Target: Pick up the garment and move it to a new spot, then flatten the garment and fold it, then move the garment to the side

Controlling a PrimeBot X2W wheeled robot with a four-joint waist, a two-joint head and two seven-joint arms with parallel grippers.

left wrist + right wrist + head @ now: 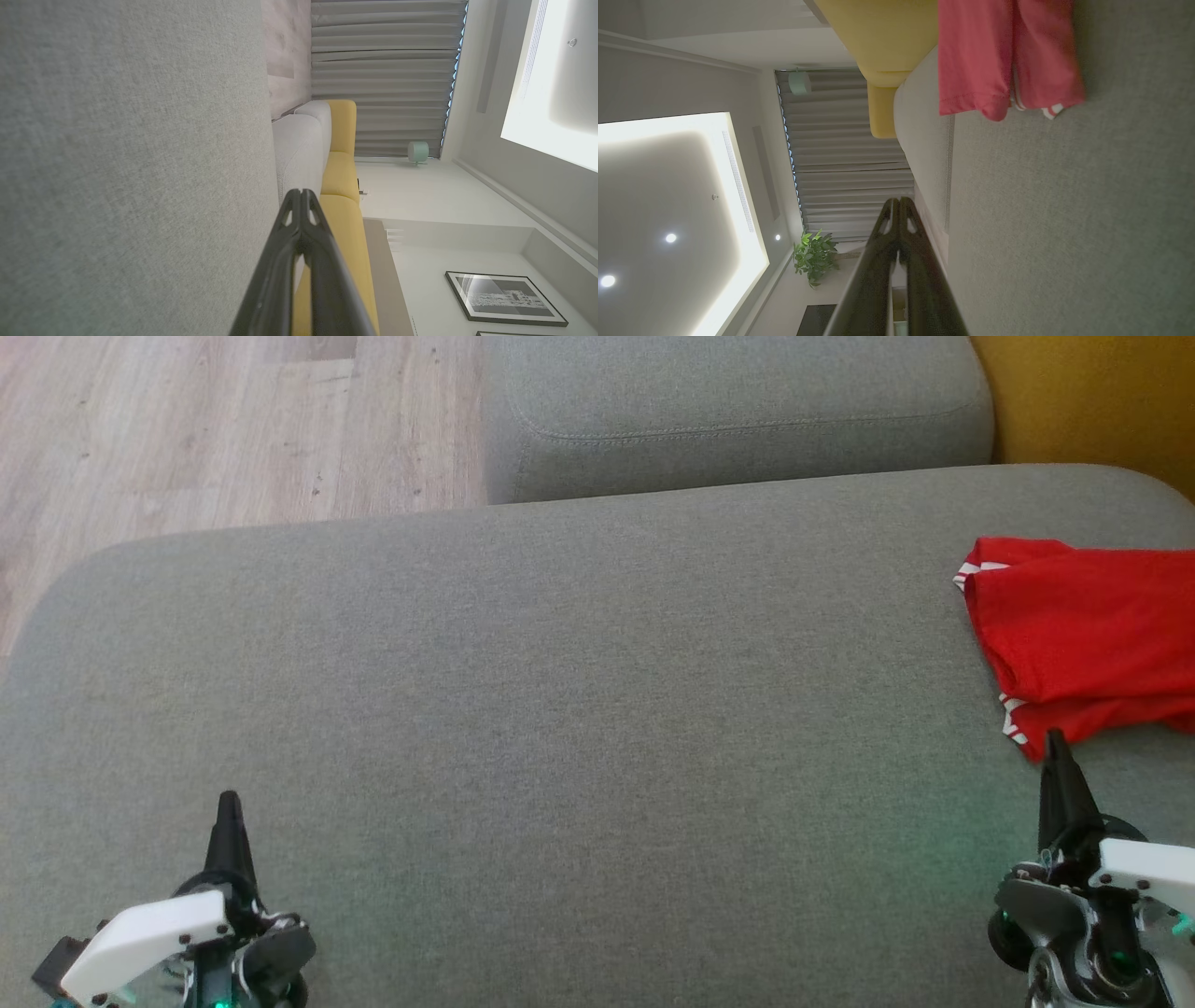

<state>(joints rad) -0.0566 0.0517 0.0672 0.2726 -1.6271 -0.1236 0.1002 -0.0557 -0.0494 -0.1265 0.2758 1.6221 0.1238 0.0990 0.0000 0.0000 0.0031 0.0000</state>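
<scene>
A red garment [1088, 635] with white-striped trim lies folded at the right edge of the grey sofa seat [560, 709], partly cut off by the head view's border. The right wrist view shows the same garment [1008, 56] ahead of the fingers. My right gripper [1056, 739] is shut and empty at the lower right, its tip just short of the garment's near corner. In its own wrist view the right gripper [899, 201] has its fingers pressed together. My left gripper [229, 800] is shut and empty at the lower left, far from the garment; its left wrist view shows the left gripper [301, 193] with fingers together.
A grey back cushion [738, 415] lies beyond the seat, with a yellow cushion [1092, 397] at the far right. Wood floor [215, 429] runs past the seat's far-left edge.
</scene>
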